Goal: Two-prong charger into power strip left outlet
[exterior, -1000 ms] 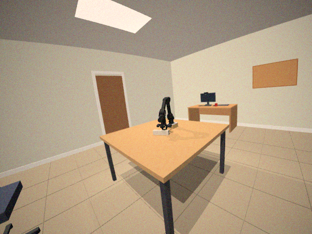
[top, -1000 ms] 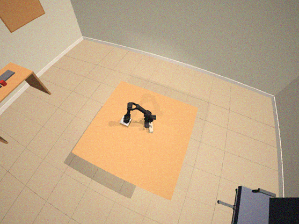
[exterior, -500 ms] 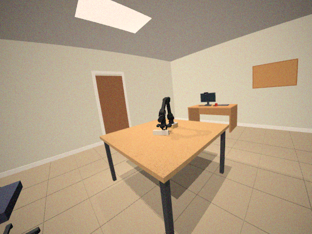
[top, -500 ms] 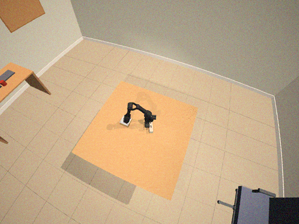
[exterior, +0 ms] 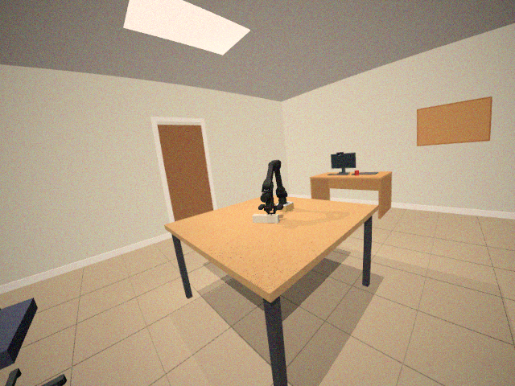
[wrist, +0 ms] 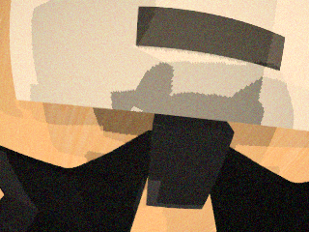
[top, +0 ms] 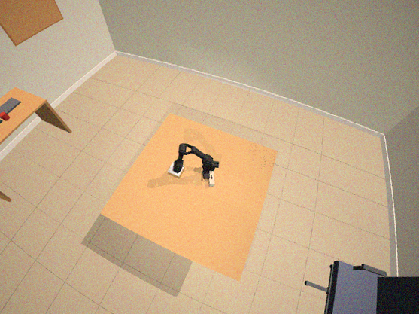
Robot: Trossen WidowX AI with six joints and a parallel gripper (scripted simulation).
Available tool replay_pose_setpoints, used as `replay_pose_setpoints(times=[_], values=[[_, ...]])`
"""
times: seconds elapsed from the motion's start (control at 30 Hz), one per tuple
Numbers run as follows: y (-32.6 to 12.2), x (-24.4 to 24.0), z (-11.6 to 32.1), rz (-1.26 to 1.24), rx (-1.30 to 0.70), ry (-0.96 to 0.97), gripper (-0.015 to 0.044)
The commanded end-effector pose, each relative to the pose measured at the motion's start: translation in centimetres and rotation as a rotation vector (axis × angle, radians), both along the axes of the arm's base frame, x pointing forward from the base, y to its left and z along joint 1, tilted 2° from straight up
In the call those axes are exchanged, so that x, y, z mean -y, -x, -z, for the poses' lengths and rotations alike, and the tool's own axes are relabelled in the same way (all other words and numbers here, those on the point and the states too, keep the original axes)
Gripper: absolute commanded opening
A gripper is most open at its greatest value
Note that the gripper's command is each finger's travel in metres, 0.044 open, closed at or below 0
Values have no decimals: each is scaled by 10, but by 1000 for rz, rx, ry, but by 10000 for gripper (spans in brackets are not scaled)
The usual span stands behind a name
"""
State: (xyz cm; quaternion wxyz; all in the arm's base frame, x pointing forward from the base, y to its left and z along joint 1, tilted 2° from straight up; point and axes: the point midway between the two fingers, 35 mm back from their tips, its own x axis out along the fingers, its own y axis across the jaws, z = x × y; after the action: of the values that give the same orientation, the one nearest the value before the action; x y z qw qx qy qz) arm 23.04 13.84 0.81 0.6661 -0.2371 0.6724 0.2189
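Observation:
The cream power strip (top: pixel 211 180) (exterior: pixel 262 219) (wrist: pixel 82 63) lies on the table. A dark recessed band (wrist: pixel 208 36) crosses its face in the wrist view. My gripper (top: pixel 206 176) (exterior: pixel 271 211) (wrist: pixel 180 140) points down beside the strip and is shut on the charger. The charger (wrist: pixel 190 164) is a dark block between the black fingers. Its far end overlaps the strip's near edge in the wrist view. Whether it touches the strip I cannot tell. The prongs are hidden, and single outlets cannot be made out. Shadows of the gripper fall on the strip.
The arm's white base (top: pixel 175 169) (exterior: pixel 287 206) stands on the wooden table (top: pixel 178 222) (exterior: pixel 265 253), to the left of the strip in the top view. A desk (top: pixel 22 104) (exterior: pixel 353 180) and a chair (top: pixel 357 291) stand away from the table.

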Motion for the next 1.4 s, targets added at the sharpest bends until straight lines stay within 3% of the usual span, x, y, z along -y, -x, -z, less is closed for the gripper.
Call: replay_pose_setpoints(times=[0.0,1.37], values=[[-4,-4,-1,2,8,-9,0],[-17,-13,-2,2,9,-10,0]])
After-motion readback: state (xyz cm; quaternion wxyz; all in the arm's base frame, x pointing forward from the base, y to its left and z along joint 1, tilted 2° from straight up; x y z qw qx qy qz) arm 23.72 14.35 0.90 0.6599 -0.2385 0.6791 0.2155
